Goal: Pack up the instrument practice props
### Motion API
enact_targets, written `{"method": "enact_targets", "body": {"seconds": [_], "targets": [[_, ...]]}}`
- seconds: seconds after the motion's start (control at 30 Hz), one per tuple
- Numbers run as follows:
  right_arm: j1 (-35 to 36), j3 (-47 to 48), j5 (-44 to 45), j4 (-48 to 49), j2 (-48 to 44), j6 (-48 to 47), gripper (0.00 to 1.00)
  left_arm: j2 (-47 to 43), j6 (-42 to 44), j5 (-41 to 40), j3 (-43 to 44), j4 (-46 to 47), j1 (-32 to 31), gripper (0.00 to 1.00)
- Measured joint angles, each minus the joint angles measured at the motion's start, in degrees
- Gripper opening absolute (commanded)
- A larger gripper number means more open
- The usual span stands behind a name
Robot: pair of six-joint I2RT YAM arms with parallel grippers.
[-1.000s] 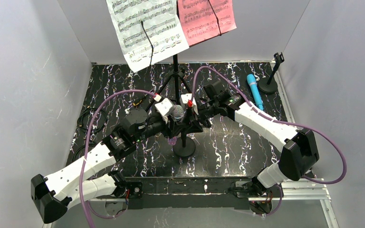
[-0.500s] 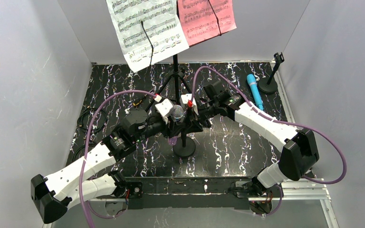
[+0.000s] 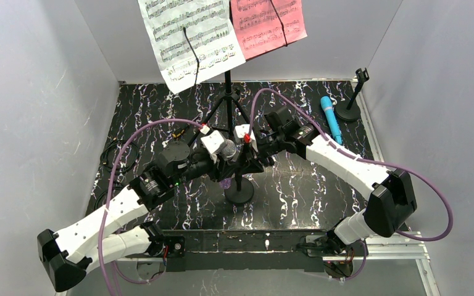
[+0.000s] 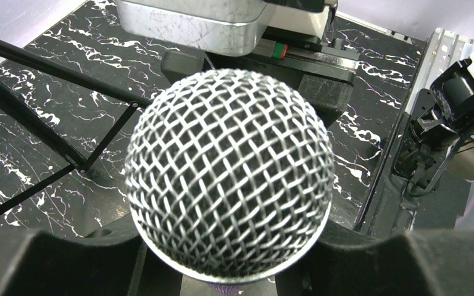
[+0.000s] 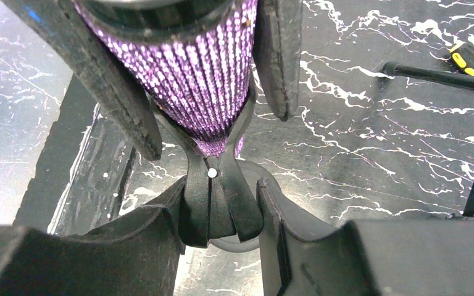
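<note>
The purple glitter microphone (image 3: 227, 148) with its grey mesh head (image 4: 228, 185) stands in the clip of a black round-based mic holder (image 3: 239, 196) mid-table. My left gripper (image 3: 221, 161) is shut on the microphone's purple body (image 5: 203, 80), just under the head; its fingers (image 5: 117, 92) show on both sides of that body. My right gripper (image 5: 219, 231) is closed around the holder's clip (image 5: 213, 203) below it. The blue microphone (image 3: 331, 118) lies at the back right beside the second mic holder (image 3: 348, 110). White (image 3: 191, 37) and pink (image 3: 268, 24) music sheets hang on the stand.
The tall black tripod (image 3: 227, 98) stands just behind the grippers, with its legs spread (image 4: 49, 68). A coiled black cable (image 3: 116, 154) lies by the left wall. A small yellow-and-black object (image 5: 466, 58) lies near a tripod leg. Grey walls close in three sides.
My left arm has shifted slightly to the left, and the microphone head moved a little with it. Both grips look the same.
</note>
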Motion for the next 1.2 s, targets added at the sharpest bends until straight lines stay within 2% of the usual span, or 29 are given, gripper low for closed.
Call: {"method": "enact_targets", "body": {"seconds": [0.73,1.1,1.13,1.2], "targets": [[1.42,-1.9,1.11,2.58,-1.05,-0.24,0.01,-1.64,2.54,-2.12,4.37,-10.45,-0.83,0.0],[0.63,-1.88,1.6,1.86,-1.46,-0.66,0.01,-11.13,3.48,-9.7,11.67,-15.23,0.15,0.0],[0.63,-1.88,1.53,1.88,-1.46,-0.63,0.04,-11.72,3.5,-10.01,12.22,-15.65,0.15,0.0],[0.63,-1.88,1.51,1.92,-1.46,-0.35,0.19,-12.31,3.54,-10.43,13.33,-17.11,0.15,0.0]]}}
